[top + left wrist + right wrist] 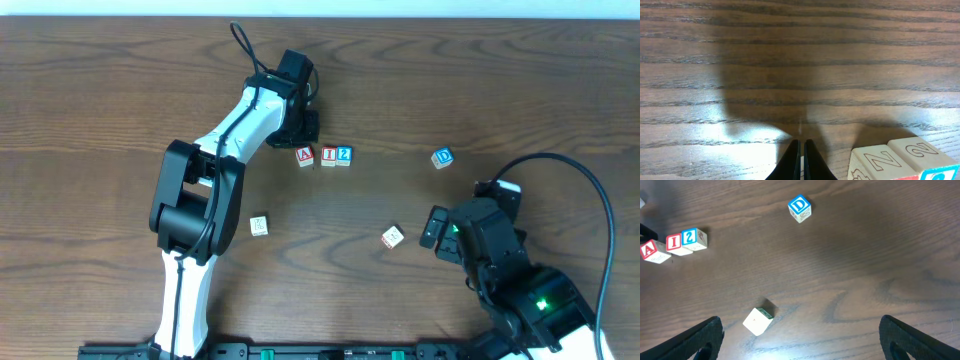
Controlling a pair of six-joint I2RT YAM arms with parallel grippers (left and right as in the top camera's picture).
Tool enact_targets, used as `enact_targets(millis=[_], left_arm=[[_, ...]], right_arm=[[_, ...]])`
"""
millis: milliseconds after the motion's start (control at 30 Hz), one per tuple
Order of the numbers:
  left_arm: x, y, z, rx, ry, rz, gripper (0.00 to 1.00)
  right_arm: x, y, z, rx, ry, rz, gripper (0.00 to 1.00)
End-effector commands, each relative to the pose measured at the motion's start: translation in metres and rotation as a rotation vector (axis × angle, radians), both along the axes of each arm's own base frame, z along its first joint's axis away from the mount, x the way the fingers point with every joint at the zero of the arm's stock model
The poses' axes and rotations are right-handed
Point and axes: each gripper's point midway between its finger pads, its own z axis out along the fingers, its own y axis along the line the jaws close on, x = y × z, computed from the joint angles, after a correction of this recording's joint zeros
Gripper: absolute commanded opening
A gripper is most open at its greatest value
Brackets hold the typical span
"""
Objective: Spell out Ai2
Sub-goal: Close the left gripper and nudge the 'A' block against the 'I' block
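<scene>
Three cubes stand in a row at the table's middle: the red A, the red I and the blue 2, side by side and reading left to right. My left gripper hangs just behind the A, shut with nothing in it. In the left wrist view its fingers are pressed together; the I cube and the 2 cube show at the lower right. My right gripper stands wide open, apart from the row. The right wrist view shows the A, I and 2.
A blue D cube sits right of the row. One pale cube lies just left of my right gripper, and shows in its wrist view as a cube. Another pale cube lies by the left arm.
</scene>
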Motion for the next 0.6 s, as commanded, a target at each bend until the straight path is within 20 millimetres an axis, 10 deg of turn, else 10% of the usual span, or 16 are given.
enact_targets(millis=[0,567], left_arm=[[0.0012,-0.005,0.0001,-0.009,-0.005,-0.034,0.05],[0.0003,-0.0072,0.0004,-0.008,-0.023,-0.116,0.05]], right_arm=[[-0.0009,-0.0002,-0.0006,0.0,-0.003,-0.007,0.99],[-0.0009,-0.0002,-0.0006,0.0,-0.003,-0.007,0.99]])
